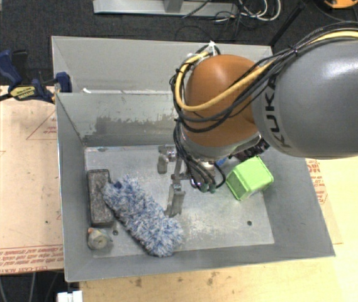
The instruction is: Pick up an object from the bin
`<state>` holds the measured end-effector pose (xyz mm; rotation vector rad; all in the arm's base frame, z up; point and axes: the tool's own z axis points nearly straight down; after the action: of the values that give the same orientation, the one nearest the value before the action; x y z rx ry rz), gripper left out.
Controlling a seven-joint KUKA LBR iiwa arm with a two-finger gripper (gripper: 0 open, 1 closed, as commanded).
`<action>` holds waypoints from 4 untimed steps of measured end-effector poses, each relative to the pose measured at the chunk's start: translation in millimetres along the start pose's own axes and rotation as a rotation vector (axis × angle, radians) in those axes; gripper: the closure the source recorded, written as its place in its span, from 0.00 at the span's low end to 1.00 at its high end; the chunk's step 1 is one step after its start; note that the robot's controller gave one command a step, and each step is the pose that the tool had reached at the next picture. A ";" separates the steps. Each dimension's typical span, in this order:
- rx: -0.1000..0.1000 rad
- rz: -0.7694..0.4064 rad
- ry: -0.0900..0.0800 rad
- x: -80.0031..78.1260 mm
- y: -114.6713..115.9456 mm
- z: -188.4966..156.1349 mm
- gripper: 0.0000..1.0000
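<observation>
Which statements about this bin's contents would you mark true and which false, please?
1. A green block lies on the right of the bin floor, beside the arm. True.
2. The fuzzy blue-and-white thing leans on the far wall. False: it lies slantwise on the near-left floor.
3. A dark grey rectangular block lies left of the fuzzy thing. True.
4. The end effector is over the green block. False: it is mid-bin, by the fuzzy thing's right end.
</observation>
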<state>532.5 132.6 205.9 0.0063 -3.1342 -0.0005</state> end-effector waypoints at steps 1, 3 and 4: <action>-0.001 0.003 -0.008 -1.7 -0.8 -4.5 0.00; -0.001 -0.208 -0.012 -46.6 47.6 86.4 0.00; 0.001 -0.168 -0.007 -39.0 62.5 132.5 1.00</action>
<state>570.3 195.3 73.1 0.2699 -3.1301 -0.0002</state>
